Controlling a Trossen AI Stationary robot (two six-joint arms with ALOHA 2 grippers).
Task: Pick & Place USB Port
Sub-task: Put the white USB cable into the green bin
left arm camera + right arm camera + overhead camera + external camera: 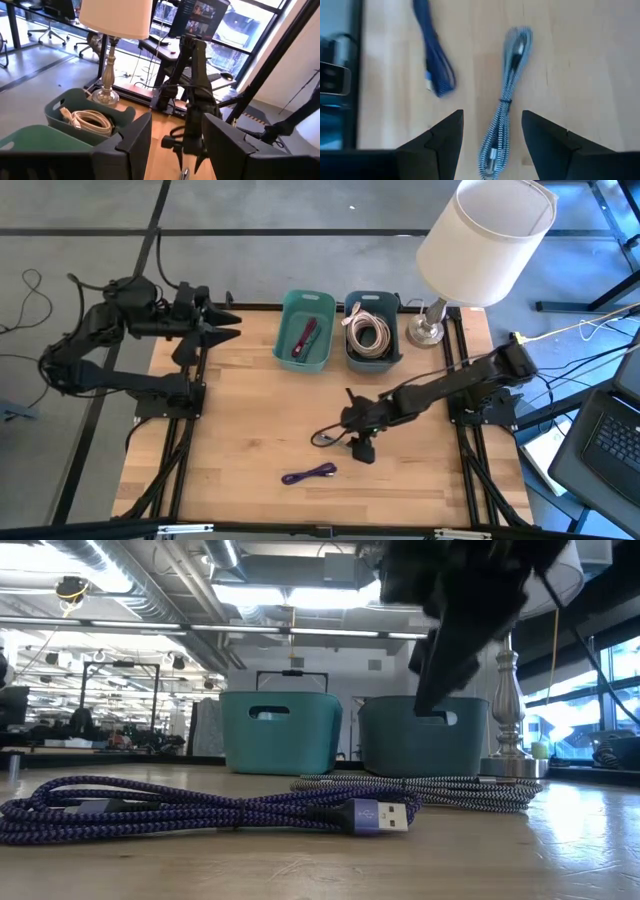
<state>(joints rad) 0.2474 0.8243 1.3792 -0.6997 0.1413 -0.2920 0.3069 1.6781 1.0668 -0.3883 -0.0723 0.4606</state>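
Observation:
A black-and-white braided USB cable (328, 438) lies bundled on the wooden table, just left of centre of my right gripper (352, 432). In the right wrist view the open right gripper (492, 115) hangs above this cable (506, 107), one finger on either side, touching nothing. The low view shows the striped cable (420, 790) flat on the table under the dark gripper (455, 650). A purple USB cable (308, 473) lies nearer the table's near edge, its plug (380, 816) facing right. My left gripper (230, 326) waits open at the far left.
Two bins stand at the far edge: a teal bin (307, 330) holding a dark red cable and a darker bin (372, 332) holding a coiled cream cable (90, 121). A table lamp (470, 250) stands at the far right. Bare wood lies around both loose cables.

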